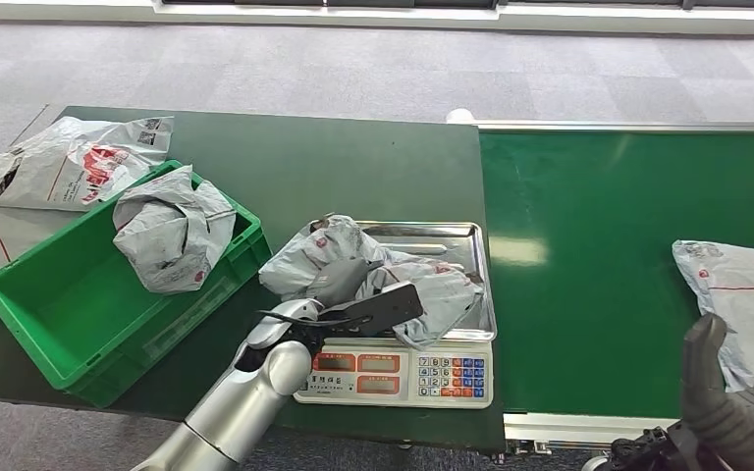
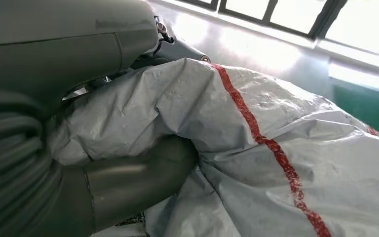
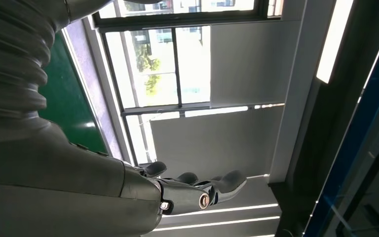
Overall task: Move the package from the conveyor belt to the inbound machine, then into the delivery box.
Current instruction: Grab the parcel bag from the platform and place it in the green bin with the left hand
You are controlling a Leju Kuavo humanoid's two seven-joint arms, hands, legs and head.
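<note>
One grey package (image 1: 373, 270) lies on the scale's steel tray (image 1: 476, 240), the left hand (image 1: 358, 294) closed around it. Left of the scale, the green delivery box (image 1: 49, 294) waits, that move remaining. The right hand (image 3: 197, 190) hangs open, empty.

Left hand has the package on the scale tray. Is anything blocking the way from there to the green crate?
Nothing stands between them. The left hand grips the grey package on the scale tray, and the green crate sits just beside it. One crumpled grey package already lies in the crate's far end; the near part is free.
</note>
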